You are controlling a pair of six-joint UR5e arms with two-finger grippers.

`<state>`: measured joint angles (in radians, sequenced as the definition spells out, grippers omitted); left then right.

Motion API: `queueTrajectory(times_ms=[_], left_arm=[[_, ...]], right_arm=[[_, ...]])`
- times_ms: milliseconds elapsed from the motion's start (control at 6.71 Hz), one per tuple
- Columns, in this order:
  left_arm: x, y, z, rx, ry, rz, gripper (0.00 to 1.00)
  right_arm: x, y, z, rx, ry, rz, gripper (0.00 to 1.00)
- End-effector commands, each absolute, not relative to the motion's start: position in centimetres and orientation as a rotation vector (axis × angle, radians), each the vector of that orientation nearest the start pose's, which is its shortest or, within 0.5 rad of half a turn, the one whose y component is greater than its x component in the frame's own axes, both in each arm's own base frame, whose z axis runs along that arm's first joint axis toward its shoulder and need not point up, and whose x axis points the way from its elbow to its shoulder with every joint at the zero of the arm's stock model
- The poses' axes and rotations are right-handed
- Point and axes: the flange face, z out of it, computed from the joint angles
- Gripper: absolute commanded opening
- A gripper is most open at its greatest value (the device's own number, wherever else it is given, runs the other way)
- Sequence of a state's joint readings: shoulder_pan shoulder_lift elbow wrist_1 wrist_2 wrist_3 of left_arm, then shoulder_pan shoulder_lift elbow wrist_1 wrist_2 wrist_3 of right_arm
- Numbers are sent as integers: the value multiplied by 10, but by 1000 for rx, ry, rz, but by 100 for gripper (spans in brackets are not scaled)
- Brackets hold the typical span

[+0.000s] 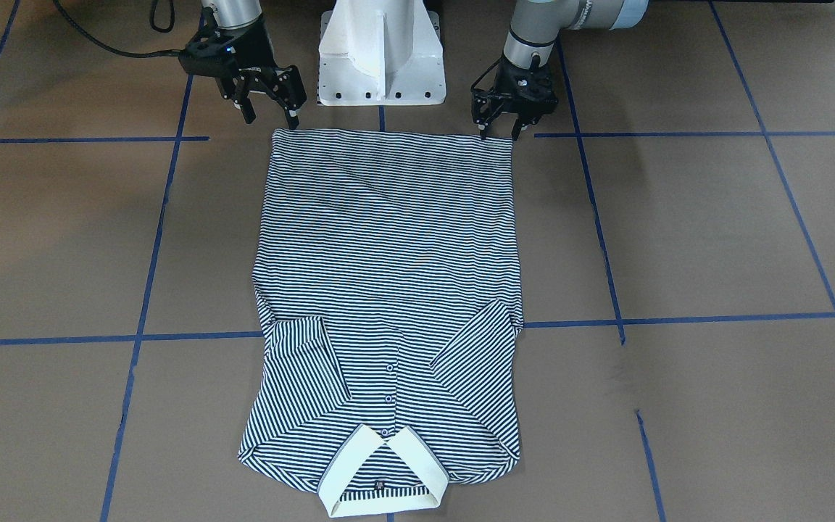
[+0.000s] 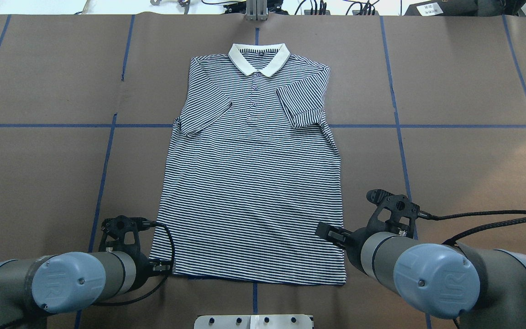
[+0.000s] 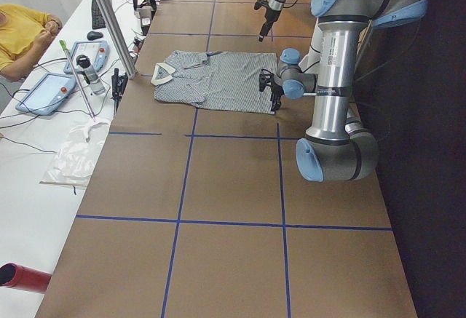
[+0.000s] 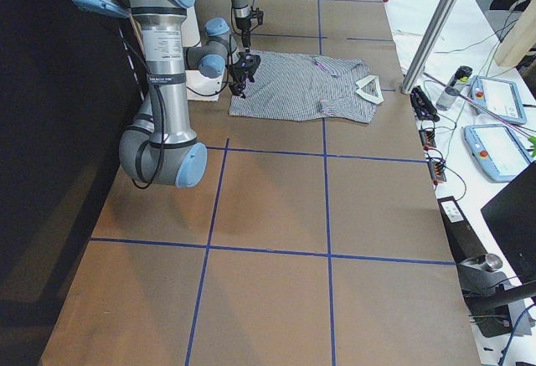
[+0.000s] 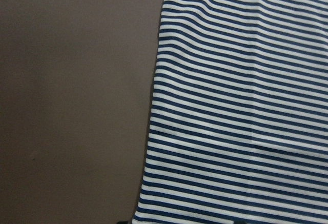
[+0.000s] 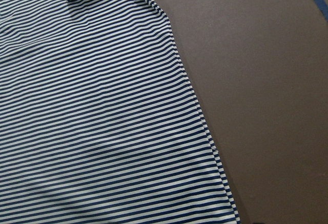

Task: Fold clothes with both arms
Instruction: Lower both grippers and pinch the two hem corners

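Note:
The striped polo shirt (image 1: pixel 388 254) lies flat and front up on the brown table, with its cream collar (image 1: pixel 381 475) on the side away from the robot and both sleeves folded in over the chest. My left gripper (image 1: pixel 499 134) is open, its fingertips right at the hem corner nearest it. My right gripper (image 1: pixel 272 121) is open too, tilted, well above the other hem corner. In the overhead view the shirt (image 2: pixel 251 183) reaches down to both wrists. Each wrist view shows only a side edge of the shirt (image 5: pixel 241 106) (image 6: pixel 92 121) and no fingers.
The white pedestal base (image 1: pixel 381 58) stands just behind the hem, between the arms. Blue tape lines (image 1: pixel 678 319) cross the brown table. A side bench holds tablets (image 3: pixel 47 92) and a bottle, with a person seated there, and a metal post (image 3: pixel 109 20) stands beyond the collar.

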<state>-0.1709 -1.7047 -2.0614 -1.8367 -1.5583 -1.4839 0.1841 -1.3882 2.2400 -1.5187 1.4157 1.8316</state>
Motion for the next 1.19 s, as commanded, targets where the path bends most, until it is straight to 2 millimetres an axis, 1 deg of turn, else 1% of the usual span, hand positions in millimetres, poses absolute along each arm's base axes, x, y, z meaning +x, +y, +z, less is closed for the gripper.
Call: queueTrajectory(times_ms=[0,298,596,1043], left_arm=[[485,-221,342,126,876,-79,64],[490,-222,351,126,856,-79,64],[491,-221,354,123,854,-77,63],[492,-221,354,123,852,-78,57]], right_arm=[[-439,-233,268,112,-916,484,90],[-439,-233,268,112,-916,484,90],[-439,-233,268,111,-916,485,90],[-439,-233,268,111,-916,485,90]])
